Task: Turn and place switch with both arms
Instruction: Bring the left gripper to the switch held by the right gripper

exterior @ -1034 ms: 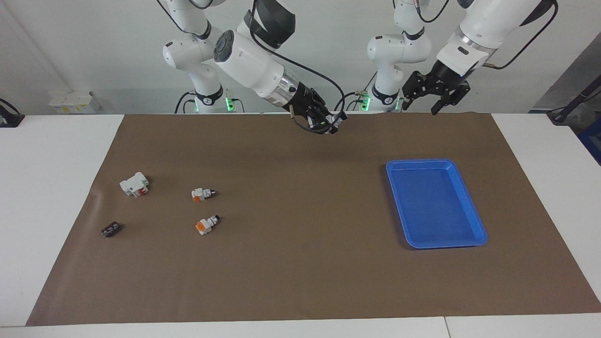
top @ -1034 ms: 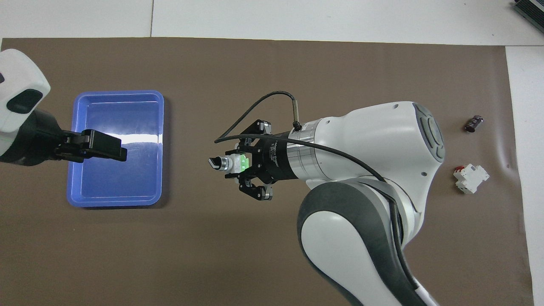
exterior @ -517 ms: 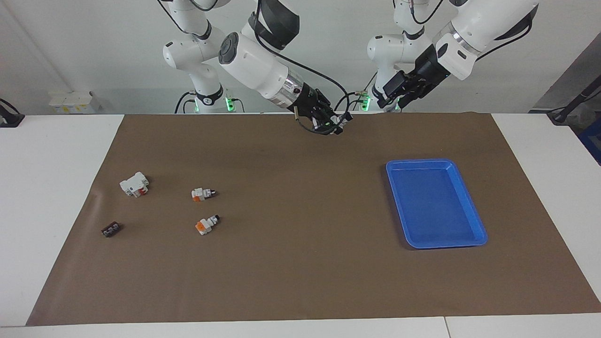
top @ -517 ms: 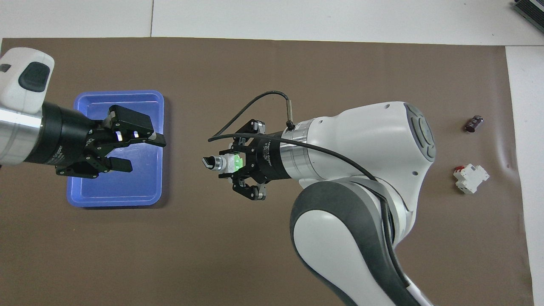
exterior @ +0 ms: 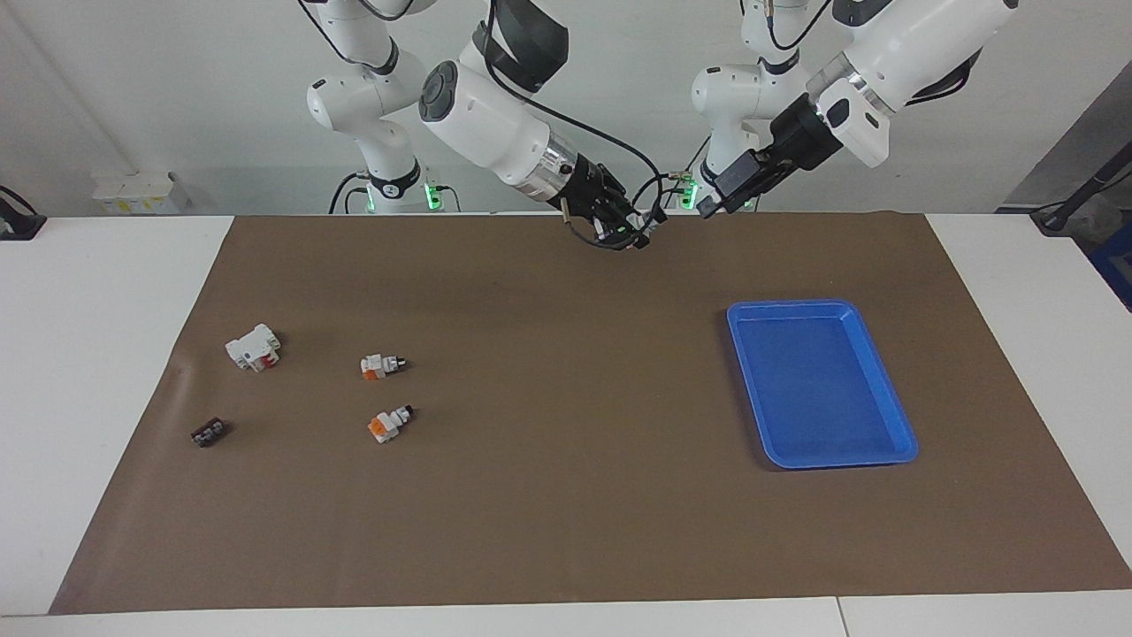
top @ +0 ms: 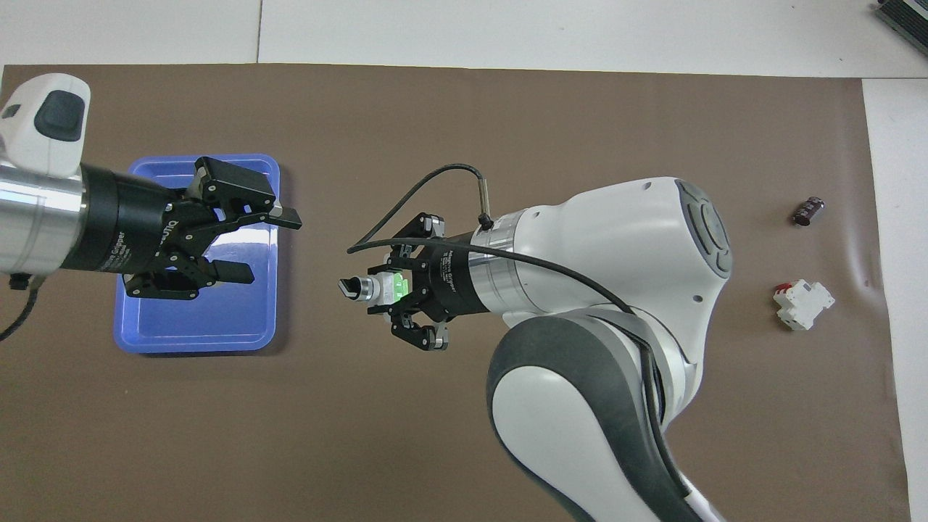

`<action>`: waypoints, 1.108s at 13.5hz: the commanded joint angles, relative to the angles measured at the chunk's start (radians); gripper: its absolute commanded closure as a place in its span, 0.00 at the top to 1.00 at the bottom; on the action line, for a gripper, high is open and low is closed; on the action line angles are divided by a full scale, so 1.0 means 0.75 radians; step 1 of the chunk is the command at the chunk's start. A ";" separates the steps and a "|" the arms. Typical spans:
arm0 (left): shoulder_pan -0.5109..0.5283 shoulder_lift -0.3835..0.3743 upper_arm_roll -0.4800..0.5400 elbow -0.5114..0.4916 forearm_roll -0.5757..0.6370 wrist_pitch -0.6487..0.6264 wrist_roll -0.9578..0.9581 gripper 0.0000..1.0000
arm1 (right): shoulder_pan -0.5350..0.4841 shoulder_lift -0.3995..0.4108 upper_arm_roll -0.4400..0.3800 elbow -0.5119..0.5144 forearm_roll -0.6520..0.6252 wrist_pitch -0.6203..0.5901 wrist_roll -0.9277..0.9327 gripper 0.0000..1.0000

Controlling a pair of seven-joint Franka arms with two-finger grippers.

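Switch (top: 377,288) sits clamped in my right gripper (top: 391,288) above the counter's middle, and my left gripper (top: 272,243), fingers apart, has swung closer, ready to take it.

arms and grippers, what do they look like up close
Both arms are glossy white with grey joint bands and a silver ring at each wrist. The right gripper and left gripper are black linkages with white lettering. A black cable loops off the right wrist.
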 commanded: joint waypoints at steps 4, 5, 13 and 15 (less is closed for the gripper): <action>-0.013 -0.102 -0.070 -0.191 -0.064 0.051 -0.047 0.54 | -0.006 0.019 0.003 0.031 0.022 -0.002 0.043 0.00; -0.013 -0.104 -0.070 -0.192 -0.082 0.055 -0.049 0.53 | -0.006 0.019 0.003 0.031 0.022 0.000 0.043 0.00; -0.013 -0.133 -0.072 -0.275 -0.166 0.199 -0.013 0.22 | -0.006 0.019 0.003 0.031 0.022 -0.002 0.043 0.00; -0.013 -0.137 -0.072 -0.288 -0.166 0.197 0.004 0.21 | -0.006 0.019 0.003 0.031 0.022 -0.004 0.043 0.00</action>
